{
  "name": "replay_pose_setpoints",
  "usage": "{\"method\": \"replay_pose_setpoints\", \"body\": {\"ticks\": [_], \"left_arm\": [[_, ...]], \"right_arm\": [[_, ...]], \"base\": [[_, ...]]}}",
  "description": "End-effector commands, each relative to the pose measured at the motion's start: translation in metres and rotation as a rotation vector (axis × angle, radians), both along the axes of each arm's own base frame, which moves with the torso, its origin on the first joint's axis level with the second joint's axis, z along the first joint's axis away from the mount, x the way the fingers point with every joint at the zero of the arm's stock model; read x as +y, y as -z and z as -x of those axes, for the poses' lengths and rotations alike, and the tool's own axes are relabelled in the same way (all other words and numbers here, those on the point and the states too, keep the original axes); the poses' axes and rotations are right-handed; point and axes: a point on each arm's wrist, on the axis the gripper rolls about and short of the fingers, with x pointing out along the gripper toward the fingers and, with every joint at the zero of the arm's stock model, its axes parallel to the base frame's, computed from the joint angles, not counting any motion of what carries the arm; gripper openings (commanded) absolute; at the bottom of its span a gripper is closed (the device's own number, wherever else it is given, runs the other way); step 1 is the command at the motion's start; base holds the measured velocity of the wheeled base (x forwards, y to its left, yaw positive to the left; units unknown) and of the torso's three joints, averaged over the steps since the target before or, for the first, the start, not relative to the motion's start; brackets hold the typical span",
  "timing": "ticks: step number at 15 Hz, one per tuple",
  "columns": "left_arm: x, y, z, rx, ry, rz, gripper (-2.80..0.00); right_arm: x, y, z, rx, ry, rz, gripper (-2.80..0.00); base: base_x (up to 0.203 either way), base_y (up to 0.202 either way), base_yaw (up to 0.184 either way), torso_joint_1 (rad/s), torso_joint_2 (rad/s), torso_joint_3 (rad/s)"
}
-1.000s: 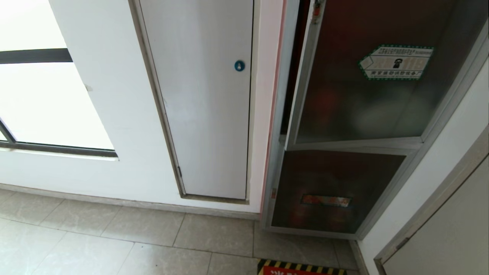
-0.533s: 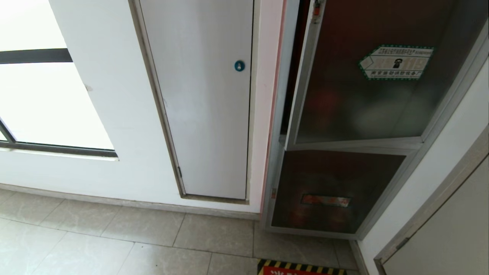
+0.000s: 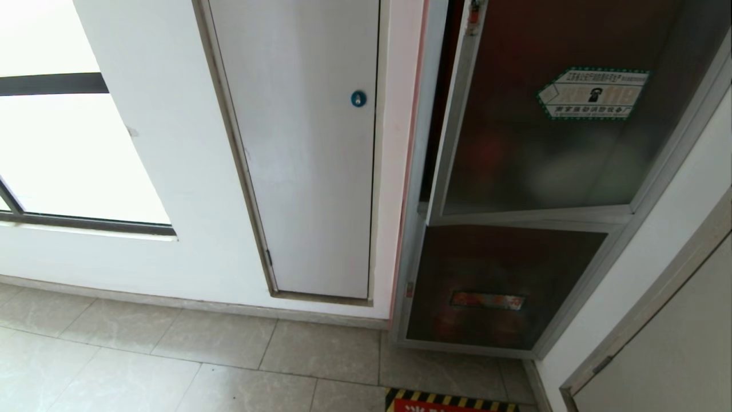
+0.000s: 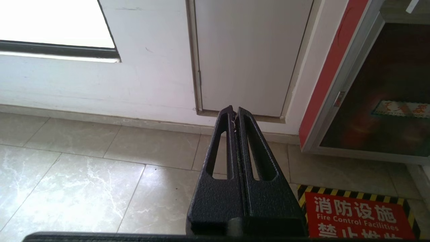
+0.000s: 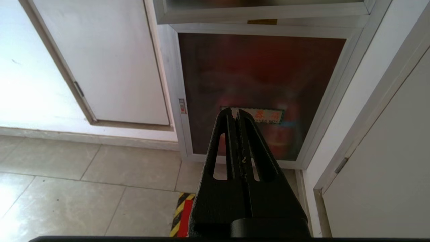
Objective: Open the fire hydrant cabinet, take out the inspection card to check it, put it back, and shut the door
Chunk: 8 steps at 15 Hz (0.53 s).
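Cabinet: fire hydrant cabinet [image 3: 413, 217], silver-framed, set in the wall at right; beside the white panel door [image 3: 303, 149] with its blue lock [image 3: 358, 98]
Door: door [image 3: 549, 114] of dark glass stands slightly ajar (dark gap along its left edge); hexagonal sticker [image 3: 592, 93] on it
Lower panel: lower glass panel [image 5: 258, 94] is flush in its frame; reddish label [image 5: 265, 115]
Left gripper: left gripper [image 4: 235, 112] pressed closed, empty; low over the floor tiles [image 4: 84, 181], well apart from the cabinet
Right gripper: right gripper [image 5: 237, 114] closed, empty; pointed toward the lower panel, apart from the door
Floor: hazard-striped sign [image 4: 356, 215] before the cabinet
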Motion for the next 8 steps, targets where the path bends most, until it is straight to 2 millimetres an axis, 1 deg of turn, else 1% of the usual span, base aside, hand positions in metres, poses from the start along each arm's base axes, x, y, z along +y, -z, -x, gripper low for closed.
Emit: {"method": "replay_pose_setpoints", "body": {"ticks": [1, 8], "left_arm": [[0.0000, -0.0001, -0.0001, 0.001, 0.000, 0.001, -2.80], [0.0000, 0.0000, -0.0001, 0.001, 0.000, 0.001, -2.80]], "right_arm": [[-0.0001, 0.0040, -0.0008, 0.023, 0.005, 0.002, -2.80], [-0.0003, 0.0039, -0.0007, 0.025, 0.012, -0.035, -2.80]], "base": [[0.000, 0.000, 0.000, 0.000, 0.00, 0.000], [0.000, 0.000, 0.000, 0.000, 0.00, 0.000]]}}
